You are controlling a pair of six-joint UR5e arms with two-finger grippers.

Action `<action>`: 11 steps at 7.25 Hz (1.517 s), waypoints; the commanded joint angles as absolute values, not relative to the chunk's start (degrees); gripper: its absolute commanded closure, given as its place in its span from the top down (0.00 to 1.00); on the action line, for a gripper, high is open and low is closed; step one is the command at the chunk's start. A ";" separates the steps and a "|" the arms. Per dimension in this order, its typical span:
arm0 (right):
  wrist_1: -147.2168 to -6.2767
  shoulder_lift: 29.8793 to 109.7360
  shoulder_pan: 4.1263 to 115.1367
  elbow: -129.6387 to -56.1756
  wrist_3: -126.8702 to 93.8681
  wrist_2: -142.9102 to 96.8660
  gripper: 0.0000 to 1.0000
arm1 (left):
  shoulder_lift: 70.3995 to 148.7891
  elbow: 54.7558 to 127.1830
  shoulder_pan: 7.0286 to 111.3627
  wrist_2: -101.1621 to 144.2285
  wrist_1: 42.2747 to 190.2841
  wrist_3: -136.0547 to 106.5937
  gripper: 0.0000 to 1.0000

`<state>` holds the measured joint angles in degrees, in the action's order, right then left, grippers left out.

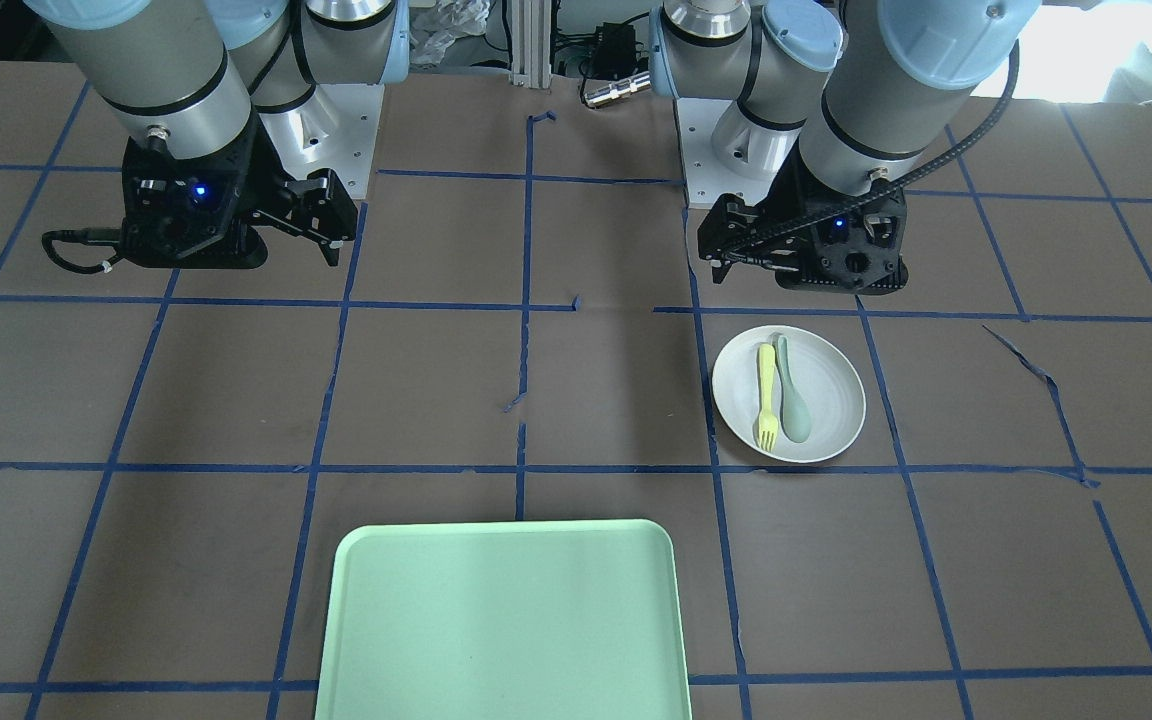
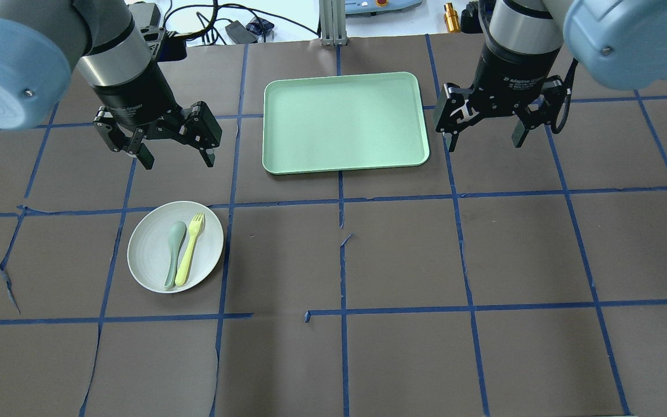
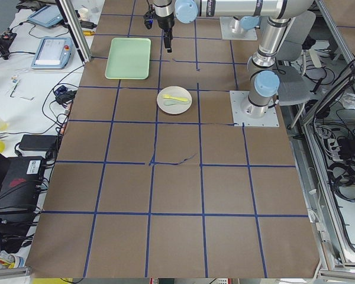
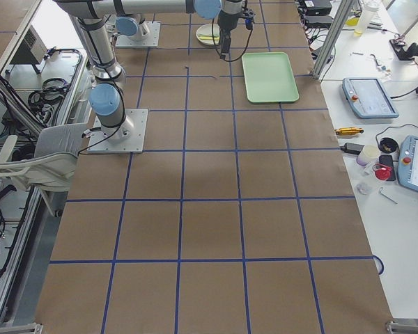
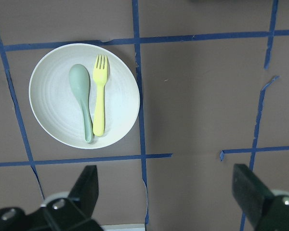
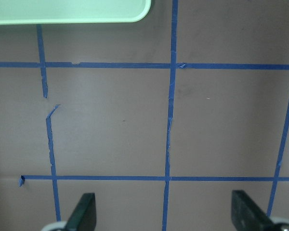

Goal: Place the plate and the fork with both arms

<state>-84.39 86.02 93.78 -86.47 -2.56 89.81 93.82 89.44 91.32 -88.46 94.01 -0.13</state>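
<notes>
The off-white plate point(image 2: 148, 255) lies on the brown table on my left side; it also shows in the front view point(image 1: 836, 390) and the left wrist view point(image 5: 53, 96). The pale-yellow fork point(image 2: 190, 255) point(image 1: 766, 395) point(image 5: 99, 103) lies on the plate beside a grey-green spoon point(image 2: 174, 255) point(image 5: 84, 96). My left gripper point(image 2: 179, 161) point(image 5: 168, 192) is open and empty, hovering near the plate. My right gripper point(image 2: 484, 143) point(image 6: 164, 211) is open and empty, hovering to the right of the tray.
A mint-green rectangular tray point(image 2: 345, 121) point(image 1: 506, 620) lies at the far middle of the table, between the two grippers; its corner shows in the right wrist view point(image 6: 67, 9). Blue tape lines grid the brown table cover. Both arm bases stand at the near edge.
</notes>
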 commanded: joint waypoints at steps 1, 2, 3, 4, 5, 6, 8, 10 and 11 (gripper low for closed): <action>-85.34 86.04 93.78 -86.48 -2.46 89.83 1.00 | 94.30 89.47 91.32 -88.59 92.99 0.43 1.00; -85.34 86.04 93.87 -86.57 -2.55 89.74 1.00 | 95.00 89.56 91.32 -88.77 92.99 0.18 1.00; -85.34 85.96 93.87 -86.57 -2.55 89.65 1.00 | 94.66 89.47 90.80 -88.86 93.08 -0.09 1.00; -85.60 85.96 93.87 -86.66 -2.55 89.74 1.00 | 94.48 89.56 90.62 -88.94 92.99 0.26 1.00; -85.61 85.87 93.87 -86.66 -2.55 89.82 1.00 | 94.83 89.56 90.62 -88.95 93.16 0.44 1.00; -85.87 85.70 93.87 -86.66 -2.55 89.74 1.00 | 94.57 89.56 90.35 -88.95 93.34 -0.08 1.00; -85.87 85.25 93.78 -86.75 -2.64 89.65 1.00 | 94.92 90.00 90.00 -88.68 93.26 -0.09 1.00; -85.87 85.25 93.78 -86.84 -2.46 89.74 1.00 | 94.75 90.88 90.09 -88.77 93.08 -0.17 1.00; -86.57 85.25 93.78 -86.84 -2.55 89.74 1.00 | 94.66 90.88 90.09 -88.77 93.08 -0.18 1.00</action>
